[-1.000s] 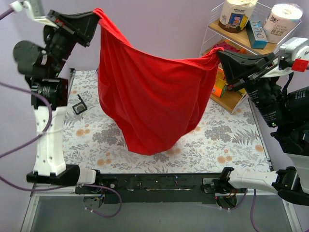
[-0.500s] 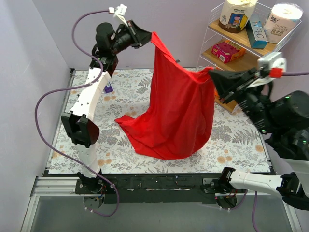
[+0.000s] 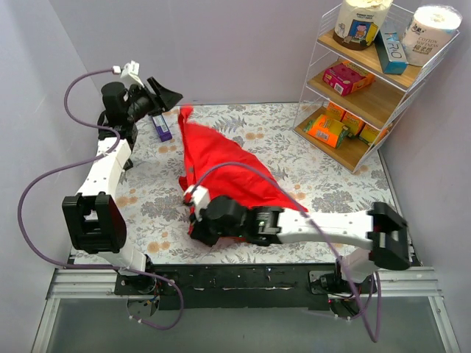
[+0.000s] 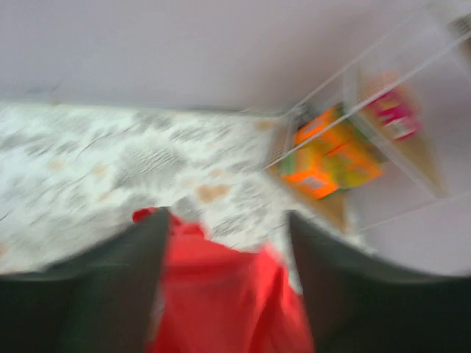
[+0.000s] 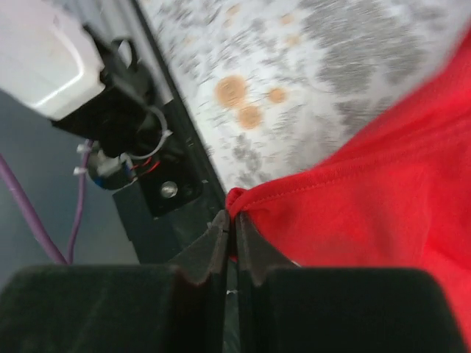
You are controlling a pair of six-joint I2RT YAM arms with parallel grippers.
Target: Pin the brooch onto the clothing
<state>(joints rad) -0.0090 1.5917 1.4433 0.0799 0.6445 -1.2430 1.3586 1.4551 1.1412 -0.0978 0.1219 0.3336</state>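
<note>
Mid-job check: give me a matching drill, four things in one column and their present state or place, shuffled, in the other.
Things:
1. left gripper
2. right gripper
3. clothing
4. shelf rack

States or places:
a. spread out and partly in the air
b. open
c. standing at the far right corner
d. shut on the clothing

Pairs: 1-b, 2-d, 3-a, 4-c

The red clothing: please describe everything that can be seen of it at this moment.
The clothing is bright red, of thin, soft-looking fabric with a stitched hem. It is spread out and partly in the air above the floral table, and a narrow point of it reaches toward the far left. The right gripper has its fingers shut on a fold of the hem at the near-left edge. The left gripper is open over the narrow point and does not seem to hold it.
</note>
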